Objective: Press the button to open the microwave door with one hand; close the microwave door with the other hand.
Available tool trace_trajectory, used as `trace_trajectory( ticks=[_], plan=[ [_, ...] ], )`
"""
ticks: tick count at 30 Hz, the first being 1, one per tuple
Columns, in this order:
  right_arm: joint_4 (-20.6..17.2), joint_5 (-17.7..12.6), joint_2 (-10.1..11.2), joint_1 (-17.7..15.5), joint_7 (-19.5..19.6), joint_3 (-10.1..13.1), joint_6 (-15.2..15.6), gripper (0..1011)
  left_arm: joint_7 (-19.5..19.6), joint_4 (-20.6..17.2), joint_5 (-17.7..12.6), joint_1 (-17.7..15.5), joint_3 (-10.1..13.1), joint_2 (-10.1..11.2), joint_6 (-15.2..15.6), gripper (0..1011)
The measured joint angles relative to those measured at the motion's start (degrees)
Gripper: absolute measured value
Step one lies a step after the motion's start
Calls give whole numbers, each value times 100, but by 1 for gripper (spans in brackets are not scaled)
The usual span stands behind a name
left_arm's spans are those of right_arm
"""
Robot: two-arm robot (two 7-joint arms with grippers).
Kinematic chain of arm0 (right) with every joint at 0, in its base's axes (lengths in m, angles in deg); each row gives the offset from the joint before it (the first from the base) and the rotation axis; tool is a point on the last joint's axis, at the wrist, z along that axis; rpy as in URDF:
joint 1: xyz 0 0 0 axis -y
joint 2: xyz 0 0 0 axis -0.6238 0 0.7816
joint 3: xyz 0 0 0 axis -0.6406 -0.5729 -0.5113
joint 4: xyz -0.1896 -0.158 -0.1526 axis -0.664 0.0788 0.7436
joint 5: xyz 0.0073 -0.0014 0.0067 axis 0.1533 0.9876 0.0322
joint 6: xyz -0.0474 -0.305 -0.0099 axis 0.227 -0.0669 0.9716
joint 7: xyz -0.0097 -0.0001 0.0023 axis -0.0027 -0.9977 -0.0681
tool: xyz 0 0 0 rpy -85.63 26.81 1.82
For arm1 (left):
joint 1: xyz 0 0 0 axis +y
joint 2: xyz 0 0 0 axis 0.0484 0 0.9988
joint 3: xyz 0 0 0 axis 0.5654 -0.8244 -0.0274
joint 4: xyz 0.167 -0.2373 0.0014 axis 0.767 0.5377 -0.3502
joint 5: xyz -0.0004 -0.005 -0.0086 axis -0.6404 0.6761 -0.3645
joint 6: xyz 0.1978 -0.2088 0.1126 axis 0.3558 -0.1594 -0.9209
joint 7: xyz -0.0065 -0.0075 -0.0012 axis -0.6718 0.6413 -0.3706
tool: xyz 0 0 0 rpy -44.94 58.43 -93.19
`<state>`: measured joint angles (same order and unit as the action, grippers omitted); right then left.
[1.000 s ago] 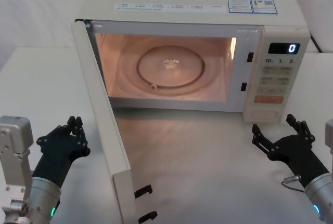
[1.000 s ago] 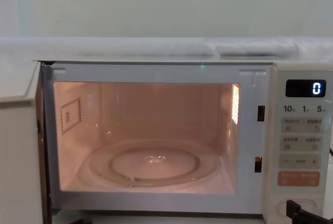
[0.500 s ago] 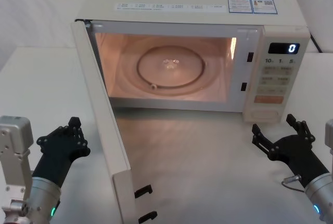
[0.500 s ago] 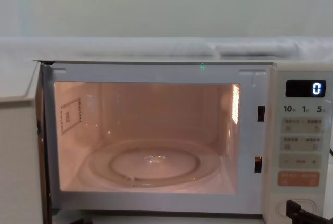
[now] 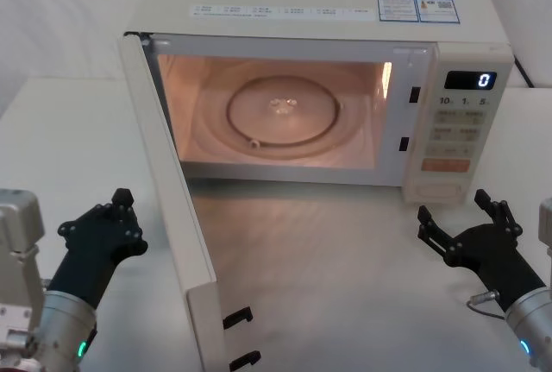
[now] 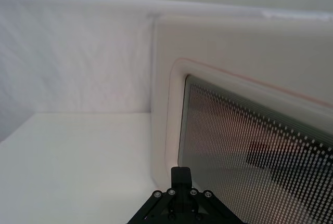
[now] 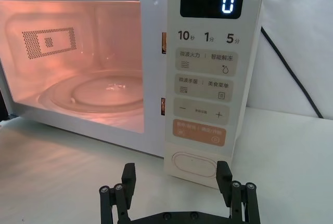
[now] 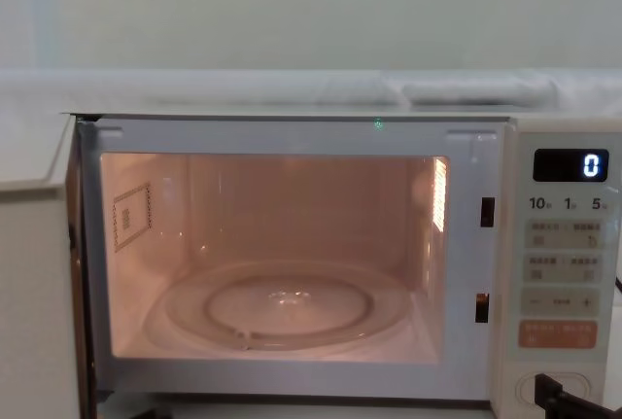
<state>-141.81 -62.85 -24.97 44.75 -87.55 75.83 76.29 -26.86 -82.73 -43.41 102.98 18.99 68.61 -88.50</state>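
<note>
Now: microwave (image 5: 345,18) sitting at far side of table, door (image 5: 168,208) swinging wide open toward near left, cavity glowing. Left gripper (image 5: 108,221) hovering just left of door's outer face, fingers pinched narrow. Right gripper (image 5: 466,225) waiting near right, fingers spread wide, facing button (image 7: 193,165).

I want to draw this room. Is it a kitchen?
Probably not a real kitchen; more likely a test bench. One microwave sits on a plain white table against a blank wall, with no sink or dishes.
</note>
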Motion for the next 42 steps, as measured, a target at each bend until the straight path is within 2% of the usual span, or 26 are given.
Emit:
trace_trajectory(
  ticks=[7, 13, 14, 17, 21, 23, 24, 31, 37, 42],
  plan=[
    [0, 0, 0, 0, 0, 0, 0, 1002, 269, -212, 229, 144, -236, -18, -6, 0],
    [0, 0, 0, 0, 0, 0, 0, 1002, 656, -438, 598, 302, -513, 147, -21, 0],
    [0, 0, 0, 0, 0, 0, 0, 1002, 823, -528, 784, 355, -623, 243, -20, 0],
    [0, 0, 0, 0, 0, 0, 0, 1002, 1027, -624, 964, 413, -727, 402, -14, 0],
    [0, 0, 0, 0, 0, 0, 0, 1002, 1485, -795, 1297, 513, -886, 790, 14, 0],
    [0, 0, 0, 0, 0, 0, 0, 1002, 1562, -817, 1349, 527, -907, 858, 20, 0],
    [0, 0, 0, 0, 0, 0, 0, 1002, 1719, -857, 1442, 547, -939, 984, 25, 0],
    [0, 0, 0, 0, 0, 0, 0, 1002, 2217, -958, 1615, 538, -897, 1452, -16, 0],
    [0, 0, 0, 0, 0, 0, 0, 1002, 2424, -974, 1590, 388, -637, 1728, -62, 0],
    [0, 0, 0, 0, 0, 0, 0, 1002, 2504, -965, 1558, 197, -407, 1865, -68, 0]
  ],
)
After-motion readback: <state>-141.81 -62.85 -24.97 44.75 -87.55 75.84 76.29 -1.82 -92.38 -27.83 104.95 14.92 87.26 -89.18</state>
